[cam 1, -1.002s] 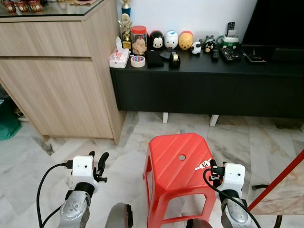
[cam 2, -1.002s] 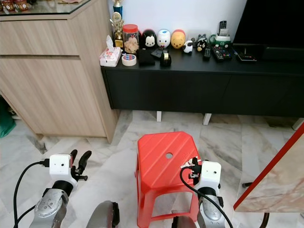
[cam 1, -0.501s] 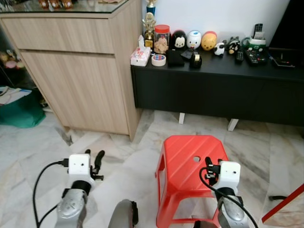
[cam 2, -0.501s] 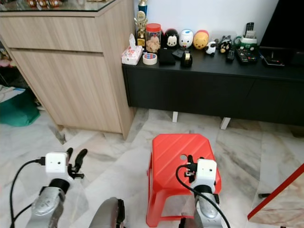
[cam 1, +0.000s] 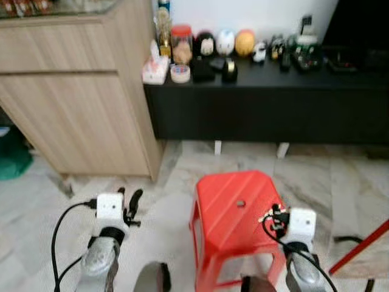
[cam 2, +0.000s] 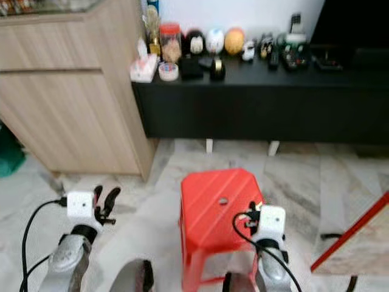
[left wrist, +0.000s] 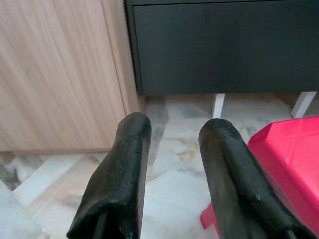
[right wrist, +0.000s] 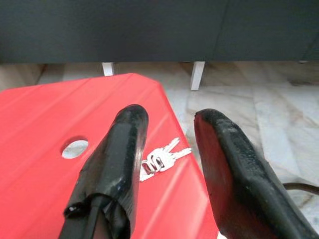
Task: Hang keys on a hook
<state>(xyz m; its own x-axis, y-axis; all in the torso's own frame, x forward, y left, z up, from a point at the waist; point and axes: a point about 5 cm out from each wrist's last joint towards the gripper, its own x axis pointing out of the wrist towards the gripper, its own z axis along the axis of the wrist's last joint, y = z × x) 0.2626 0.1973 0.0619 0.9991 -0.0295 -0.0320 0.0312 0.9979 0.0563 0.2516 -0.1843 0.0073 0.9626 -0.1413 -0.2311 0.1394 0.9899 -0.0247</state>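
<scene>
A small bunch of silver keys (right wrist: 160,160) lies flat on the top of a red plastic stool (cam 1: 234,204), near its right edge and beside the round hole in the seat. My right gripper (right wrist: 172,122) hovers just behind the keys, open, with one black finger on each side of them and not touching. In the left eye view the keys (cam 1: 265,215) sit right in front of that gripper (cam 1: 277,214). My left gripper (cam 1: 129,197) is held low over the marble floor left of the stool, open with nothing between its fingers (left wrist: 124,164).
A tall light-wood cabinet (cam 1: 73,103) stands at the left. A long black low console (cam 1: 267,103) runs along the wall behind the stool, carrying jars, toys and remotes. A red-edged slab (cam 1: 364,249) leans at the right. Marble floor surrounds the stool.
The whole picture has swung and is now blurred, so the camera moved. The keys still lie on the stool and both grippers keep their poses.
</scene>
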